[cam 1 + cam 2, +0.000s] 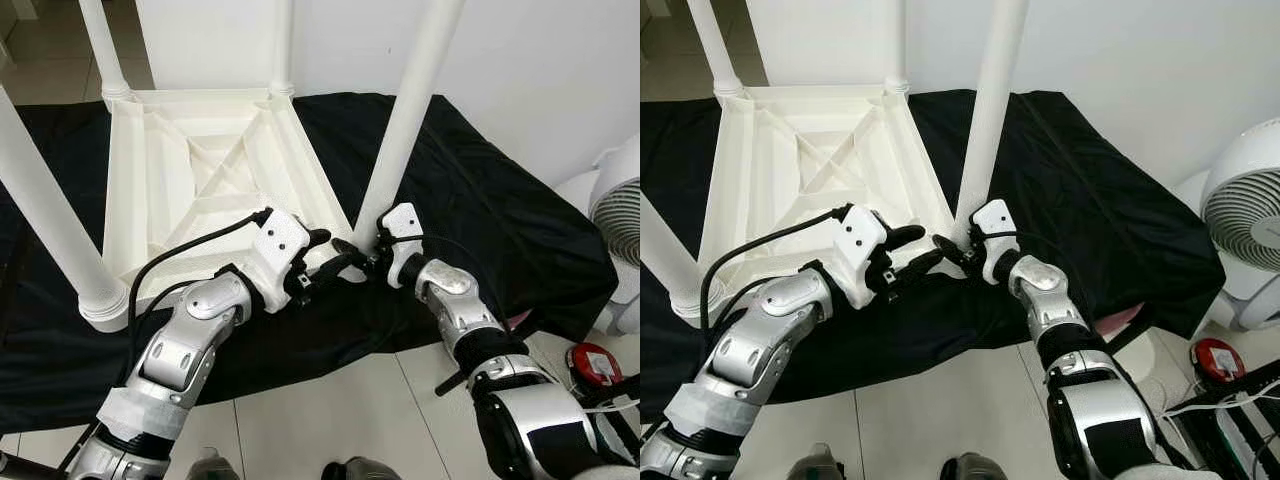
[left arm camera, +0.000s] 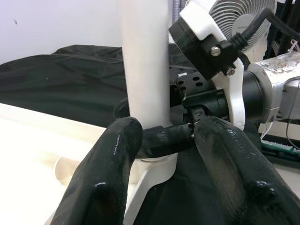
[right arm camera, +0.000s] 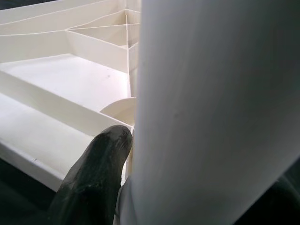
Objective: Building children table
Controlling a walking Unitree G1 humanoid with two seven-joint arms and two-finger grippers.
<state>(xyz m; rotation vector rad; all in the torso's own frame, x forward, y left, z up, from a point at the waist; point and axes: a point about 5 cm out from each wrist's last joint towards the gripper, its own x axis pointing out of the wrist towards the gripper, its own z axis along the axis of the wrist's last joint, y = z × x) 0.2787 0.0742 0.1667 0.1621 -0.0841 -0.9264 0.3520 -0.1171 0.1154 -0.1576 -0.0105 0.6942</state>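
Four white round plastic legs (image 1: 410, 110) stand on the upturned white ribbed table (image 1: 200, 170); right end effector (image 1: 372, 252) clamps the nearest, left end effector (image 1: 330, 262) spread beside; seating it firmly seems next.

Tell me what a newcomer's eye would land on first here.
The upturned white table on the black cloth, its legs pointing upward. Next, the right gripper clamped on the base of the near right leg, with the left gripper open right beside it. A white fan stands at far right.
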